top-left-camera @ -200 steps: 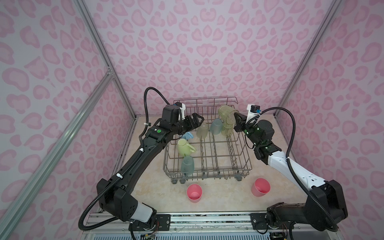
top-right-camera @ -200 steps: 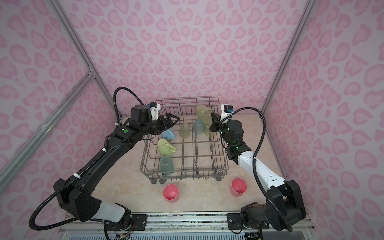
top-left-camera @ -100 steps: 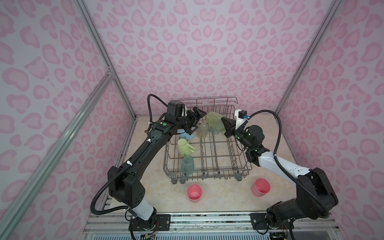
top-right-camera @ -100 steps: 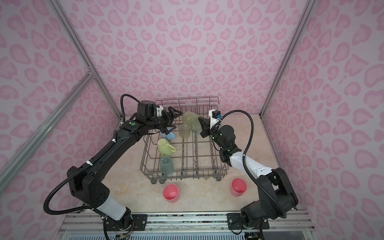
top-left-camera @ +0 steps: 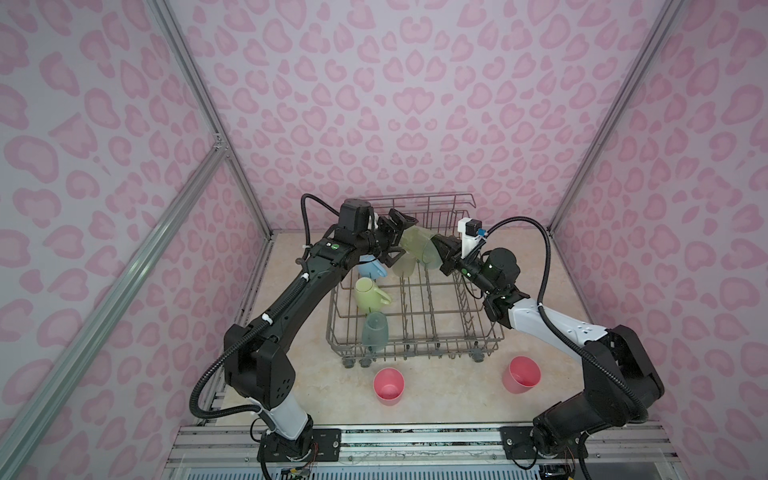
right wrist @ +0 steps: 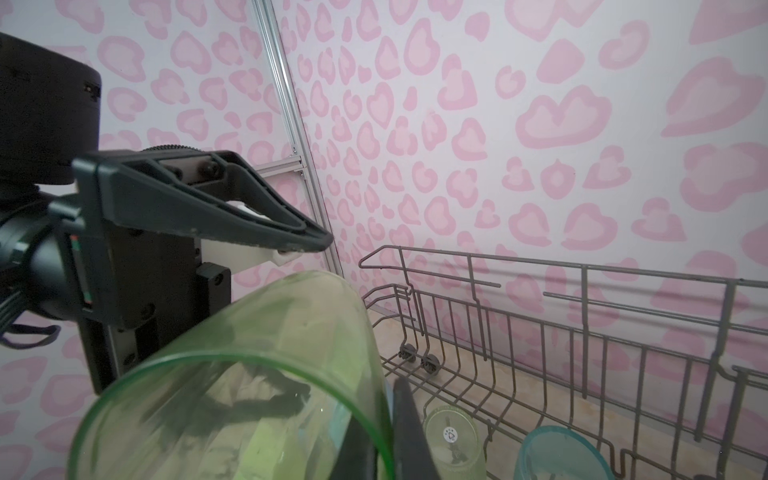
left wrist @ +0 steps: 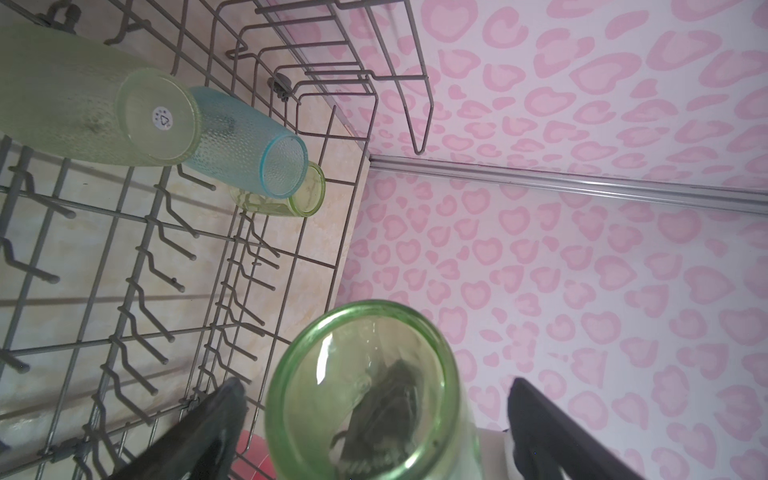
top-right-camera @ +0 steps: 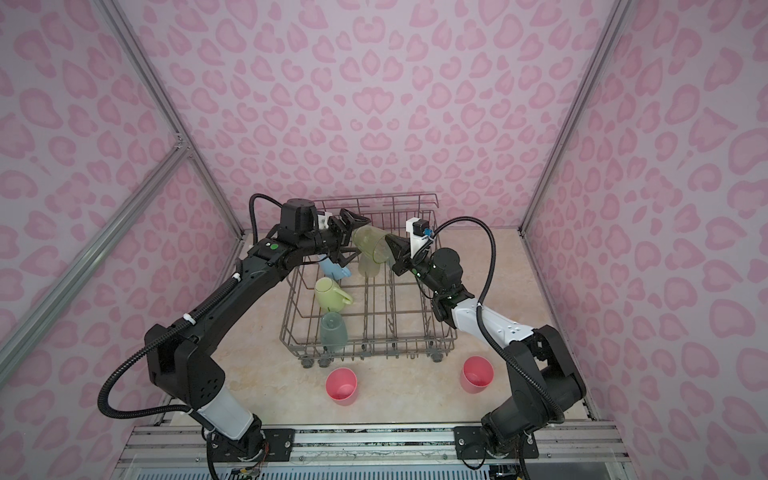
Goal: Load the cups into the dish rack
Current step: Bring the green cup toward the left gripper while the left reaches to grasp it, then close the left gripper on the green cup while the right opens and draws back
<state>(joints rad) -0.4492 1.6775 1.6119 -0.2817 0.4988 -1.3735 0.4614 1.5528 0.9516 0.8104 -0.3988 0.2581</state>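
Currently the right pincer is pinching the rim of a clear lime-green cup, w/ one finger inside the cup and one outside, as the right wrist view is showing. This cup is lying nearly horizontal in the air above the back part of the dish rack, w/ its base pointing toward the left arm. The left pincer is standing spread wide, and the base end of the cup is sitting between its two fingers. The left wrist view is showing a gap on both sides, so they are not pressing it.

Inside the rack, along the left side, a light-blue mug, a pale-yellow mug and a teal cup are sitting in one row, back to front. Approx. at the back centre a pale greenish cup is resting. In the left wrist view a second teal cup and a small lime cup are lying beside it.

A pink tumbler and a second pink tumbler are standing upright on the tabletop, in front of the rack and outside it.
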